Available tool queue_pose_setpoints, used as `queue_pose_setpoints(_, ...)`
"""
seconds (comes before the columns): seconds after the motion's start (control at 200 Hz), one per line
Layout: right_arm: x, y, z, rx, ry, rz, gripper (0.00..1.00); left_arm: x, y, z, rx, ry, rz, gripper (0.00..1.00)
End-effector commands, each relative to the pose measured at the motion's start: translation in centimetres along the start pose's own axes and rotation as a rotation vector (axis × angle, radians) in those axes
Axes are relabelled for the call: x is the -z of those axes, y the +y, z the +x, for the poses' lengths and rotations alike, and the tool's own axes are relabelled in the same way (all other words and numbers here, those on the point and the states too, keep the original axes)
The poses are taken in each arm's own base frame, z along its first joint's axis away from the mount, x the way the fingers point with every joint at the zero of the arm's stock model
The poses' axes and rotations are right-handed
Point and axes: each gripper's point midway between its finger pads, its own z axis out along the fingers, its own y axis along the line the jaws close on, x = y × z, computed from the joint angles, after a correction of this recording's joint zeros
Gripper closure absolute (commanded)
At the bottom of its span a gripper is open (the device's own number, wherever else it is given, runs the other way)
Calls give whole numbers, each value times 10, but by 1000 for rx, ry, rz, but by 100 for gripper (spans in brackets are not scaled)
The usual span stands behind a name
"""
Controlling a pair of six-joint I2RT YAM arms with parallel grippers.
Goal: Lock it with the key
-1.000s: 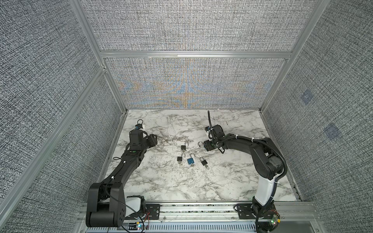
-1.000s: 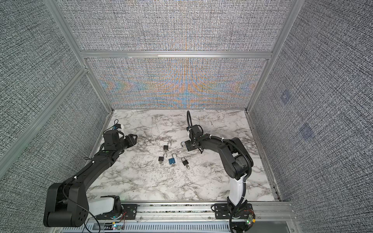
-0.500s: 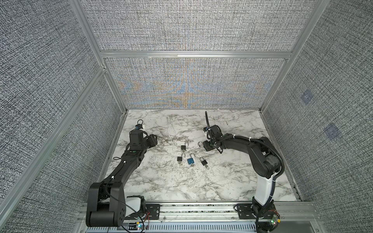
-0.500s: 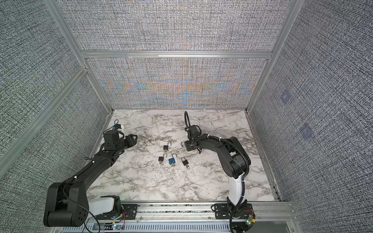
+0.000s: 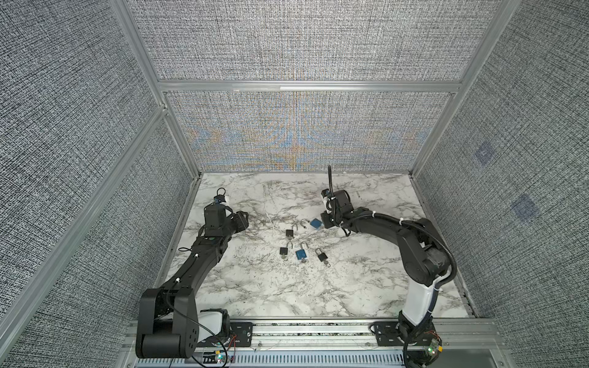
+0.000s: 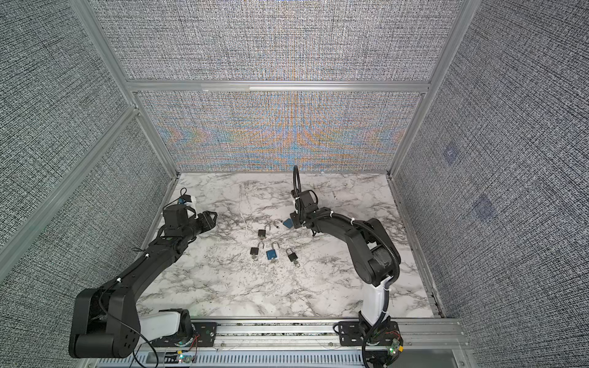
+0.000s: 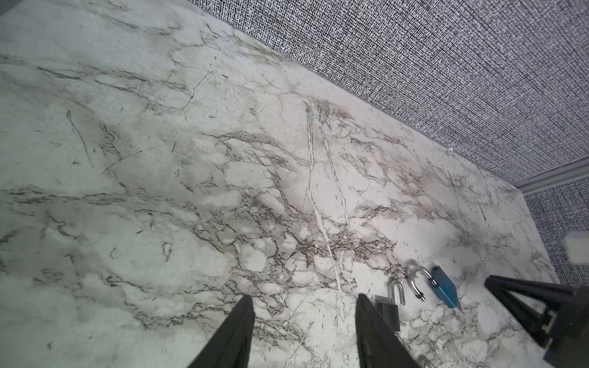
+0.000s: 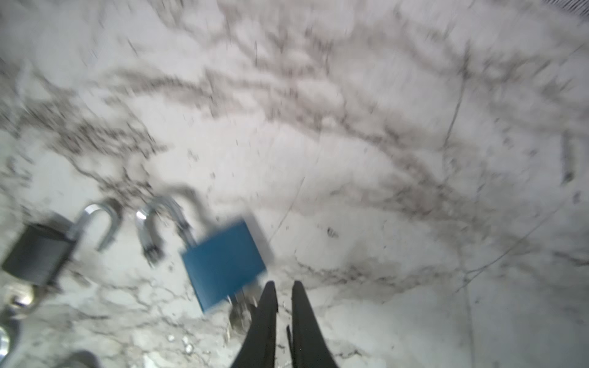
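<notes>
The right end effector [image 8: 283, 285] is closed, its two fingertips almost meeting, with nothing visible between them. It sits low over the marble table [image 5: 287, 302], at the base of a blue padlock [image 8: 223, 261]. This padlock lies flat near the middle of the table, a little toward the far and right edges, and its shackle is swung open. A key [image 8: 240, 307] sticks out of the padlock's base, just beside one fingertip; blur hides whether the two touch.

A black padlock [image 5: 289, 233] with an open shackle lies just beside the blue one, on the side toward the left edge. Nearer the front edge, a second blue padlock [image 5: 301, 254] lies between a small black padlock [image 5: 283, 251] and another dark padlock [image 5: 322, 256].

The left end effector [image 7: 304, 301] is open and empty. It hangs near the left edge, apart from the padlocks, with its fingers pointing toward them.
</notes>
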Motion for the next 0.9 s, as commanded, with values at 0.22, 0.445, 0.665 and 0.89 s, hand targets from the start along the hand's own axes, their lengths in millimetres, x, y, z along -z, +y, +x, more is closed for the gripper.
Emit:
queue_pose_setpoints(0.22, 15, 6, 12, -18, 49, -39, 58, 1, -6, 2, -24, 28, 29, 47)
queue_pose_setpoints(0.445, 24, 17, -30, 23, -16, -99, 50, 1, -8, 1, -29, 29, 36, 48)
queue_pose_setpoints(0.665, -5, 29, -64, 72, -19, -149, 46, -1, -11, -3, -29, 31, 41, 47)
queue_pose_setpoints(0.89, -27, 37, -91, 25, -48, -273, 36, -5, -10, -2, -23, 43, 43, 47)
